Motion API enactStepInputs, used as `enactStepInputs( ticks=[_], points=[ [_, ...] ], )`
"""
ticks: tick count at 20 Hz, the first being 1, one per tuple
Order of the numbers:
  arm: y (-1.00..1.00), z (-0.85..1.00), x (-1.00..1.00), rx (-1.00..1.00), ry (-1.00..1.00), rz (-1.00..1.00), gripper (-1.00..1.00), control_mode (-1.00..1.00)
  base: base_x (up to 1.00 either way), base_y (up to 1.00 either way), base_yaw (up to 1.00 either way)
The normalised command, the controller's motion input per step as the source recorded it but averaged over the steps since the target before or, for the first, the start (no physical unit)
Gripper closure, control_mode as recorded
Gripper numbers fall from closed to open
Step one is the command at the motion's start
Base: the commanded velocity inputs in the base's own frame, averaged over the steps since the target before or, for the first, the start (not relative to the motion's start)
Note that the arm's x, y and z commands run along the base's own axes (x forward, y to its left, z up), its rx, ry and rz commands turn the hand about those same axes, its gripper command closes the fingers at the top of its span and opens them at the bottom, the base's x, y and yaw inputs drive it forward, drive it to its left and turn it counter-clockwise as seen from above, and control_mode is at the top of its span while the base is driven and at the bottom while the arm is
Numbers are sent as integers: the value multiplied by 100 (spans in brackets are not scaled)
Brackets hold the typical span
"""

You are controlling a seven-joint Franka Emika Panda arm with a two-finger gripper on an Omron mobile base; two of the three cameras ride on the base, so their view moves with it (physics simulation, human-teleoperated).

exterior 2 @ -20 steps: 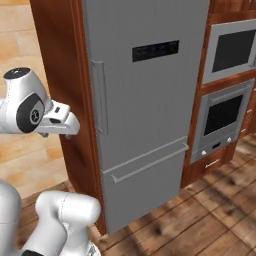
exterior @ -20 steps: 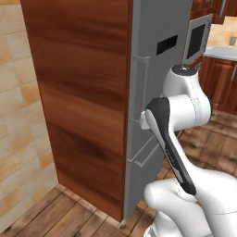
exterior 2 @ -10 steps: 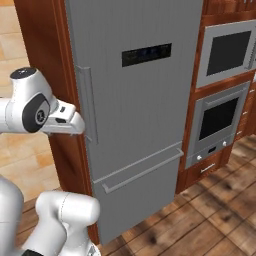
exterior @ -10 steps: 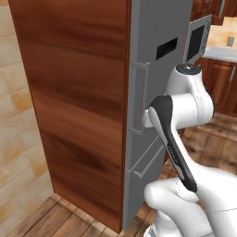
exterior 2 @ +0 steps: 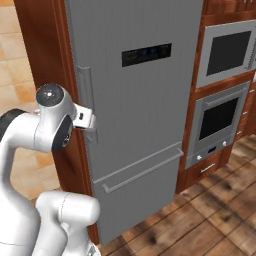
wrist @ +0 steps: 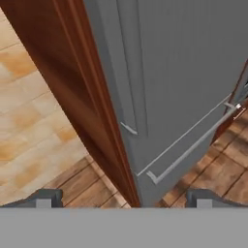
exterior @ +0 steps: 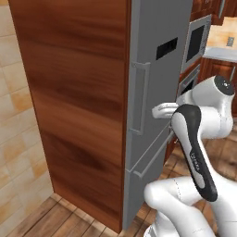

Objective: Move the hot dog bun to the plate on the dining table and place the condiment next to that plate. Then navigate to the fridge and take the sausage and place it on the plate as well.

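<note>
- Hand view: you have the fingers (wrist: 124,197) spread fully apart and holding nothing, with one dark tip low at each side of the frame and the closed grey door of the fridge (wrist: 184,72) dead ahead between them.
- The relation your next move turns on: the upper door's handle (wrist: 127,72) is a long vertical bar running down the door's left margin, close to the reddish wood side panel (wrist: 58,63). It lies ahead of the fingers, and its lower end sits about on their midline. Its long axis is upright (as the room stands), so I judge the fingers must straddle it from either side rather than from above and below.
- Left base view: the hand (exterior: 163,110) stands near the door face, level with the handle's lower half and apart from it.
- Right base view: the hand reaches in beside that same bar, close to the door.
- Task status, as a judgement: the fridge is shut, so the sausage, presumably inside, cannot be located; opening the door is the step in hand.
- The drawer pull (wrist: 193,145) lower down is not your target.
</note>
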Motion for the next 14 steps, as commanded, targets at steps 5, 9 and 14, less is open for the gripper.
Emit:
enactStepInputs(
  ticks=[5, 9, 14],
  points=[
    [-3, 12, 83, 14, -21, 4, -100, -100, 0, 0, 0],
    [0, 0, 76, 11, -3, 3, -100, -100, 0, 0, 0],
    [5, 0, 73, 9, 11, 4, -100, -100, 0, 0, 0]
  ],
)
